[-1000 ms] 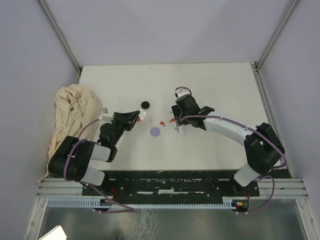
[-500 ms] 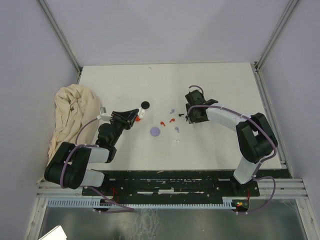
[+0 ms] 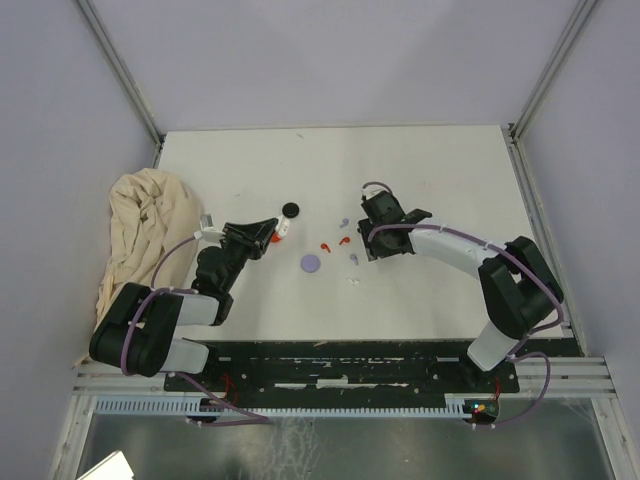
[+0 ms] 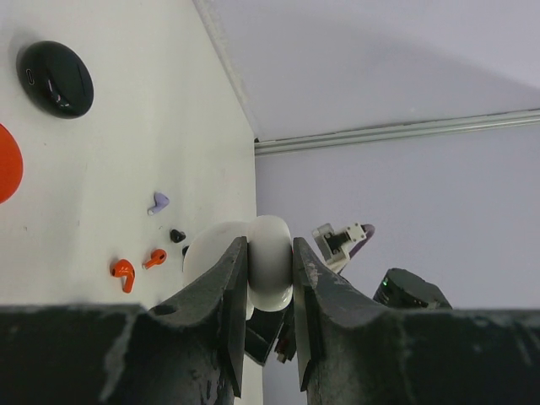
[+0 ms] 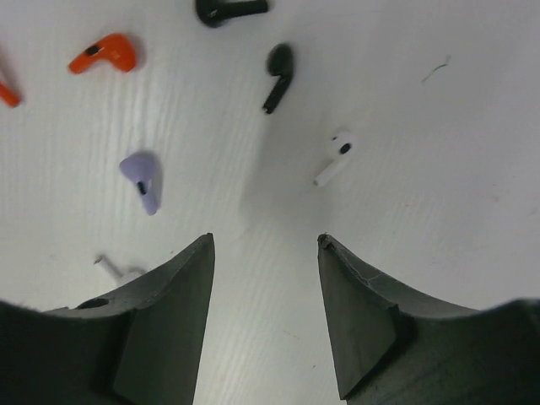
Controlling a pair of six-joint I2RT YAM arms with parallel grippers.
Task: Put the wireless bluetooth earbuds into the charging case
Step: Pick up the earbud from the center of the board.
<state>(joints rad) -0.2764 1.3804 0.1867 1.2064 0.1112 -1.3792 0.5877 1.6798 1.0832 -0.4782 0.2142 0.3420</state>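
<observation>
My left gripper (image 4: 269, 242) is shut on a white round charging case (image 4: 270, 280) and holds it off the table; from above, the left gripper (image 3: 272, 231) is left of centre. The wireless bluetooth earbuds lie loose on the table. Ahead of my right gripper (image 5: 266, 240) are a white earbud (image 5: 336, 157), a black earbud (image 5: 279, 72), a lilac earbud (image 5: 142, 180) and an orange earbud (image 5: 105, 52). Its jaws stand open just above the table with nothing between them. In the top view the right gripper (image 3: 370, 240) is just right of the red earbuds (image 3: 326, 246).
A black disc (image 3: 290, 209) and a lilac disc (image 3: 311, 263) lie near the earbuds. An orange disc (image 4: 7, 164) lies by the left gripper. A crumpled beige cloth (image 3: 145, 225) fills the table's left edge. Grey walls enclose the table.
The right gripper swung out to the right, then came back left over the earbuds, its jaws narrowing. The left gripper stays shut on the white case and has barely moved.
</observation>
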